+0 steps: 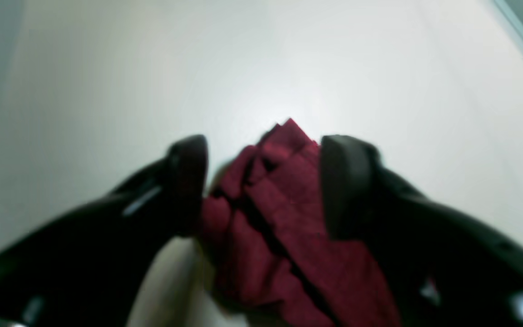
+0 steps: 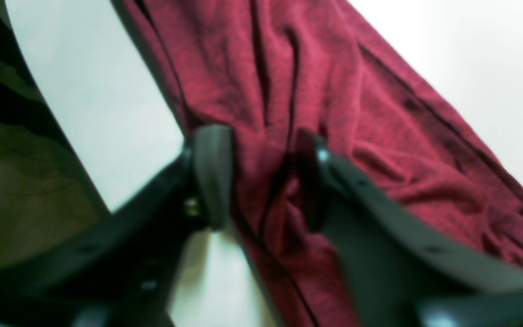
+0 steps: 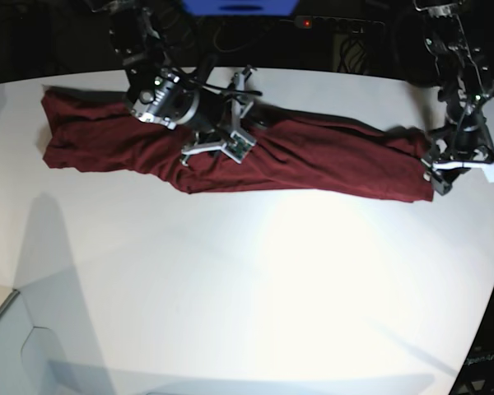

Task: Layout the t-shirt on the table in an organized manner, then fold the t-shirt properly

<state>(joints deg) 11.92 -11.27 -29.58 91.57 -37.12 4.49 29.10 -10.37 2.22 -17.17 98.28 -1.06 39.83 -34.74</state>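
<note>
- Base: shirt (image 3: 313,164) lies as a long bunched strip across the far side of the table (image 3: 255,280), running left to right, not spread flat.
- Base: right gripper (image 3: 218,141) sits over the strip left of its middle; left gripper (image 3: 445,169) is at the strip's right end. Jaw gaps too small to read from here.
- Left wrist: left gripper (image 1: 263,181) jaws spread, with a bunched pointed end of shirt (image 1: 288,218) between them. Left finger (image 1: 189,181) looks to touch the cloth edge, right finger (image 1: 345,186) overlaps it; no pinch visible. Blurred.
- Left wrist also shows bare table (image 1: 107,91) beyond the cloth tip, and a table edge at top right.
- Right wrist: right gripper (image 2: 261,175) jaws apart, straddling a ridge of shirt (image 2: 334,91) folds; cloth fills the gap but isn't squeezed.
- Right wrist only: shirt hem seam running diagonally, table (image 2: 98,104) edge and dark floor at left.
</note>
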